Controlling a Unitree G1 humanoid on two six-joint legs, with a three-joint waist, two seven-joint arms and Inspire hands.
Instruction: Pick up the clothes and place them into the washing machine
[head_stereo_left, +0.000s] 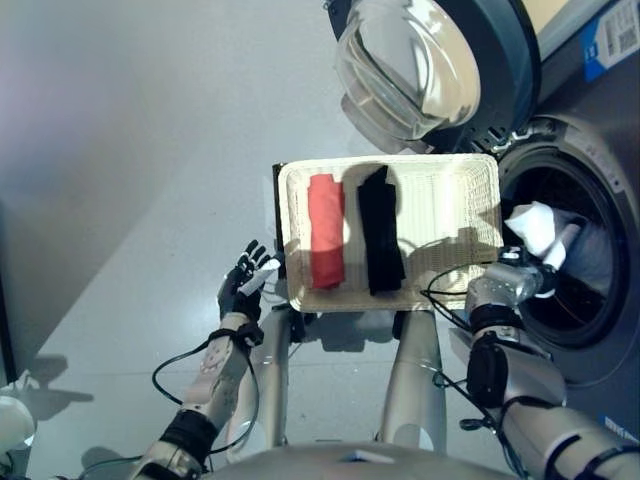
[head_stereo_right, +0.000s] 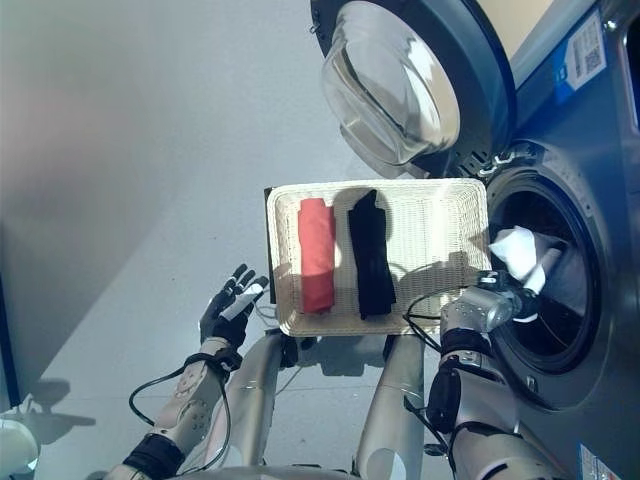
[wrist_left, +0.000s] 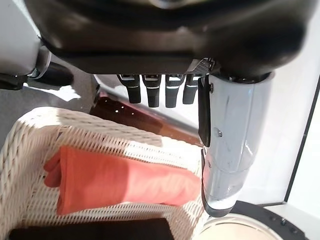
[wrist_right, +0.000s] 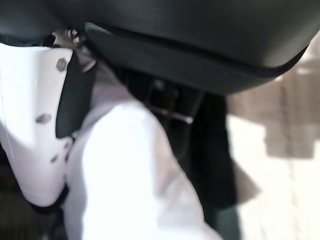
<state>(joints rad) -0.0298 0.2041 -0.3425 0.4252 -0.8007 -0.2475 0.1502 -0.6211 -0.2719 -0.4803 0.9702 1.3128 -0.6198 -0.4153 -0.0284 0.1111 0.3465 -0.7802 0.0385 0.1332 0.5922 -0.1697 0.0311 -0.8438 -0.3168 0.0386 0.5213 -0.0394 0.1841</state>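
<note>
A white wicker basket (head_stereo_left: 450, 190) holds a folded red cloth (head_stereo_left: 326, 241) and a folded black cloth (head_stereo_left: 380, 243). The washing machine's drum opening (head_stereo_left: 560, 250) is at the right, its round door (head_stereo_left: 420, 70) swung open above. My right hand (head_stereo_left: 525, 268) is at the drum's mouth, shut on a white cloth (head_stereo_left: 535, 225); the right wrist view shows the cloth (wrist_right: 135, 175) against my thumb. My left hand (head_stereo_left: 245, 280) is open, left of the basket's near corner, holding nothing. The left wrist view shows the red cloth (wrist_left: 115, 182) past its straight fingers (wrist_left: 152, 90).
The basket rests on a low dark brown box (wrist_left: 145, 117). Grey floor (head_stereo_left: 130, 150) stretches to the left of the basket. The machine's dark front (head_stereo_left: 610, 120) fills the right side.
</note>
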